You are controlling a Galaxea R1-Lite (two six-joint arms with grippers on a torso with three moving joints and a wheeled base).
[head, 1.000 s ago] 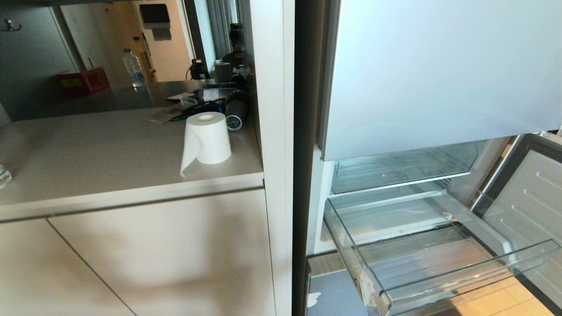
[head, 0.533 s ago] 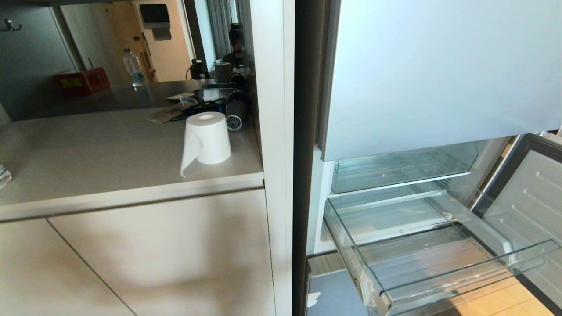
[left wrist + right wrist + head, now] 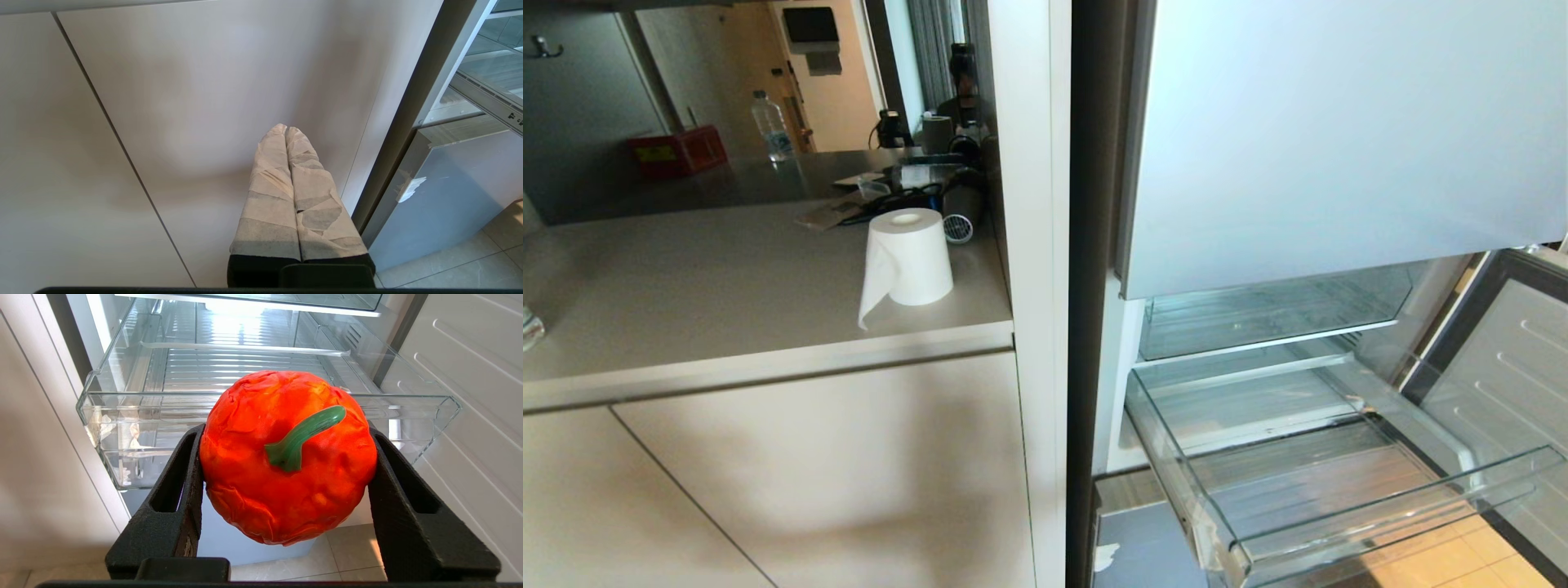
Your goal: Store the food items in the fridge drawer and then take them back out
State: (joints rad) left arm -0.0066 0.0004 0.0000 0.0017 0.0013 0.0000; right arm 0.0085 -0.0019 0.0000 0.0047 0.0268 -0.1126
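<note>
- Two grippers show only in their own wrist views; neither arm appears in the head view.
- Nearest, the right gripper (image 3: pixel 286 457) has its black fingers (image 3: pixel 175 486) clamped on either side of the red tomato-like piece (image 3: pixel 286 457), whose green stem (image 3: pixel 302 435) faces the camera; the piece hangs in the air above the floor tiles (image 3: pixel 347 551), in front of the drawer and outside it.
- The left gripper (image 3: pixel 287 130) has its two tape-wrapped fingers (image 3: pixel 271 196) pressed together with nothing between them, pointing at a pale cabinet door (image 3: pixel 204 102) beside the fridge.
- Just beyond the held piece, the fridge drawer (image 3: pixel 408 400) stands pulled out, clear, with a ribbed floor and a low front lip; nothing lies in it.
- Above it sits a second clear drawer (image 3: pixel 1258 314), pushed in, under the closed grey upper door (image 3: pixel 1339 139); the open lower door (image 3: pixel 1503 367) stands to the drawer's right.
- A pale upright panel (image 3: pixel 1037 245) separates the fridge from the worktop (image 3: pixel 686 278) on the left.
- On the worktop, a white paper roll (image 3: pixel 907 257) stands upright near the front edge, a loose sheet hanging down; behind it lie dark cables and small devices, too cluttered to tell apart.
- Farthest back, a clear water bottle (image 3: pixel 770 126) and a red box (image 3: pixel 678 151) show; the box's yellow label cannot be read.
- A small white scrap (image 3: pixel 1104 557) sticks to the blue-grey panel below the drawer.
</note>
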